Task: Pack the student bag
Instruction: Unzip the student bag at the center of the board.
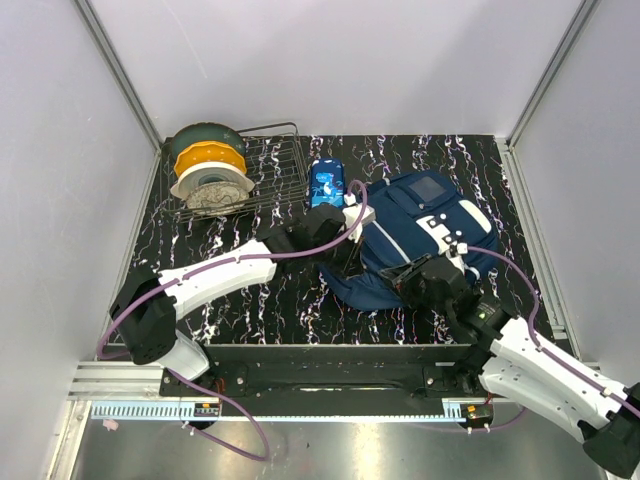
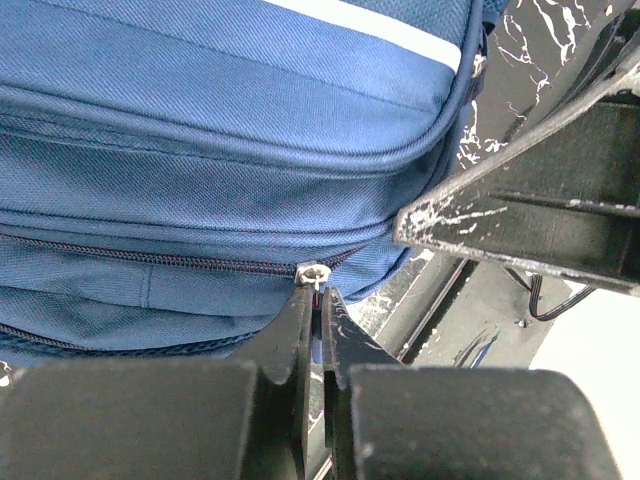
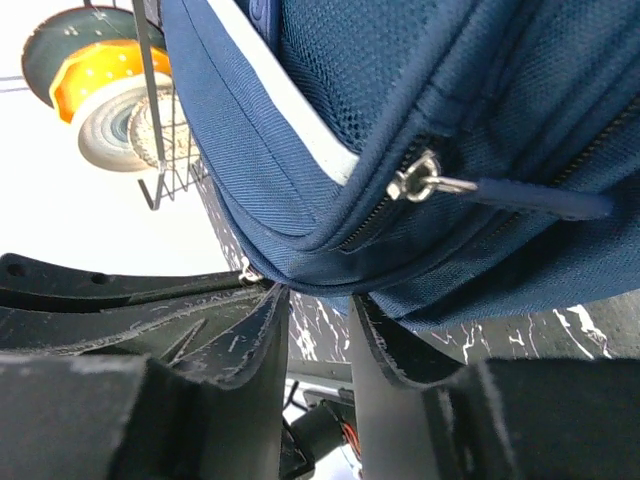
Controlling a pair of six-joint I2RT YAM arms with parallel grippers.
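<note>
On student bag [image 1: 420, 235], left gripper [image 2: 320, 298] clamps zipper pull [image 2: 312, 272], zip running sideways. Right gripper [image 3: 320, 298], jaws apart, hangs at bag's near edge, seemingly not touching.

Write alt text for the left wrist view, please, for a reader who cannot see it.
The left fingers are shut on the small metal zip pull of a navy bag, which fills most of the frame. A white stripe crosses the bag's top, and the black, white-veined table shows at upper right.

One backpack [image 1: 402, 218], one pencil case [image 1: 326, 184], four plates [image 1: 209, 161]
</note>
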